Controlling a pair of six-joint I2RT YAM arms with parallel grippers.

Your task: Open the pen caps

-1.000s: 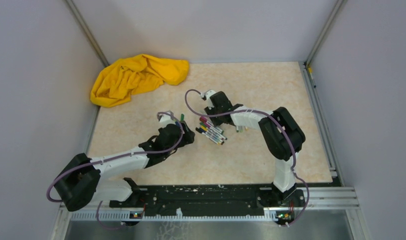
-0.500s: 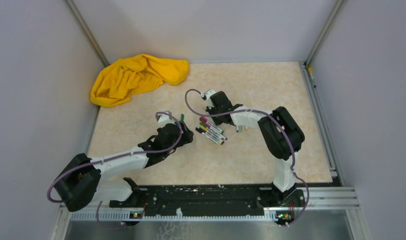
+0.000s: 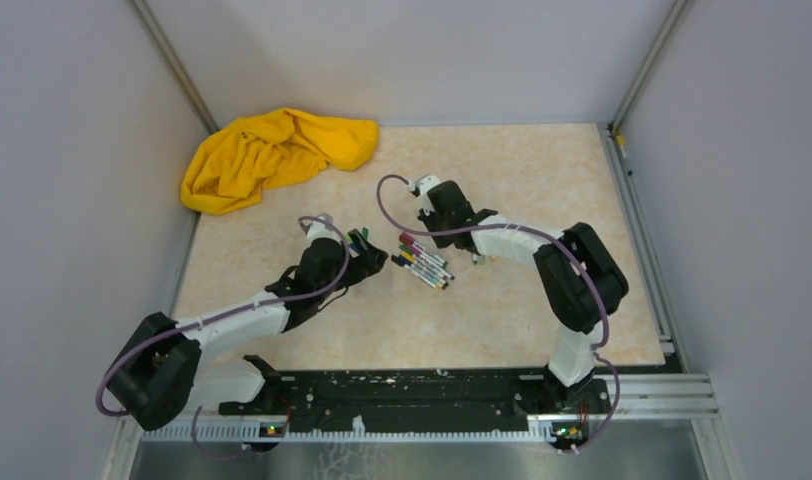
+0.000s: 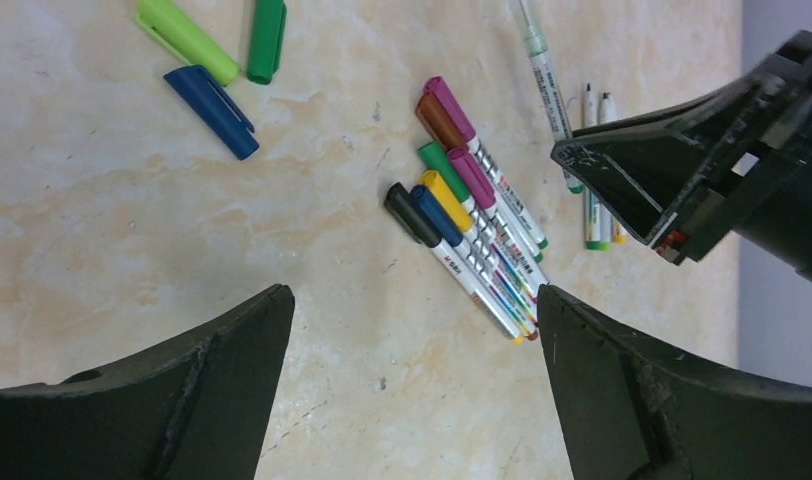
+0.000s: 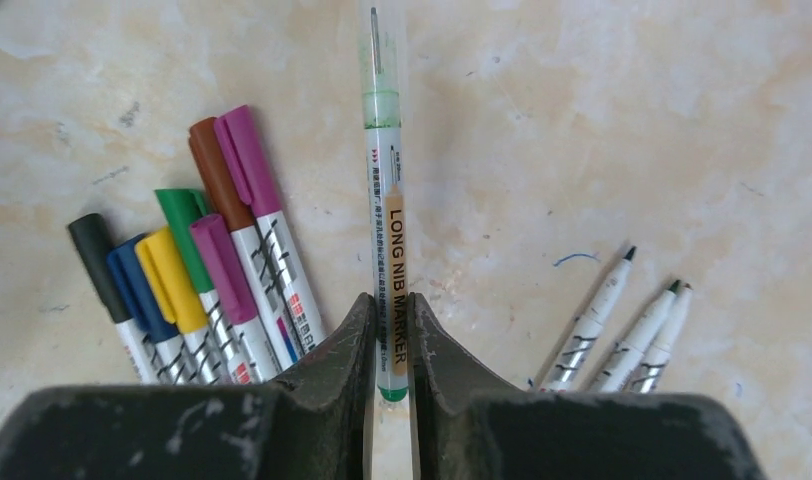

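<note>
My right gripper (image 5: 389,298) is shut on the lower barrel of a green long-nib marker (image 5: 385,170), its thin nib end pointing away. Several capped pens (image 5: 207,270) lie in a tight bunch to its left, and three uncapped pens (image 5: 627,325) lie to its right. My left gripper (image 4: 410,300) is open and empty over bare table, just left of the bunch (image 4: 472,225). Three loose caps, light green (image 4: 187,38), dark green (image 4: 267,38) and blue (image 4: 212,98), lie far-left of it. In the top view the left gripper (image 3: 365,255) and right gripper (image 3: 434,215) flank the pens (image 3: 422,262).
A crumpled yellow cloth (image 3: 272,150) lies at the table's far left corner. Grey walls close in the left, right and back sides. A black rail (image 3: 412,395) runs along the near edge by the arm bases.
My left arm has risen a little, still beside the pens. My right gripper has risen slightly, still shut on the marker.
</note>
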